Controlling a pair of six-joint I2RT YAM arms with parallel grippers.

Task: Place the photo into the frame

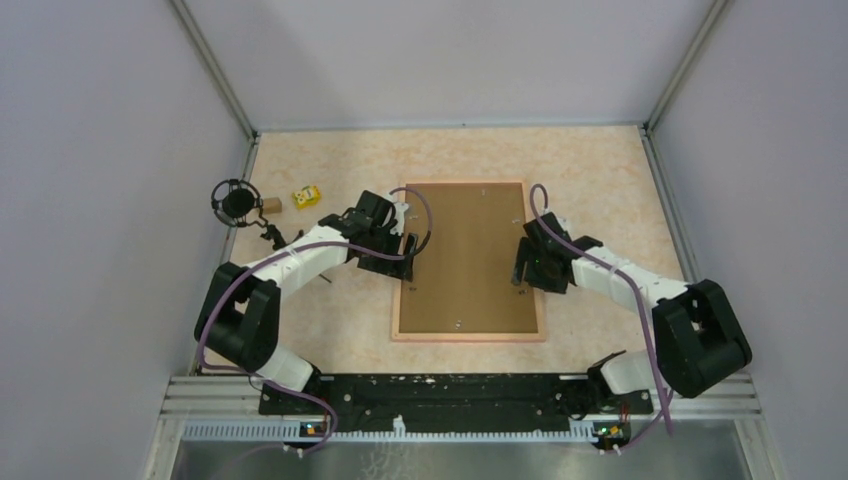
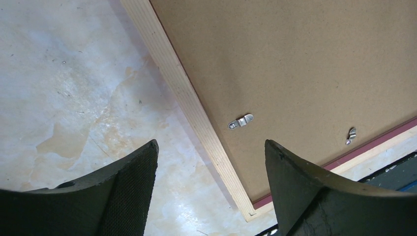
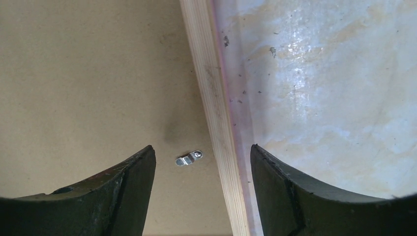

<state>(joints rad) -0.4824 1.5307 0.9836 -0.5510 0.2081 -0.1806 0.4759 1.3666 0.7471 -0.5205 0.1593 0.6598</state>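
Board [image 1: 468, 255] in the frame [image 1: 467, 337], photo hidden; my left gripper [image 1: 405, 252] at nine o'clock, right gripper [image 1: 521, 270] at three, both open, empty; clips [image 2: 240, 121] probably remain.

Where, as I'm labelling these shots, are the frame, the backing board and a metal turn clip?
the frame [image 1: 468, 337]: top view, on its near rail.
the backing board [image 1: 470, 255]: top view, on its bare middle.
metal turn clip [image 2: 241, 121]: left wrist view, on the clip's tab.

place: robot lab enclosure | evidence: panel walls [image 1: 100, 130], aluminium mounting rail [image 1: 210, 395]
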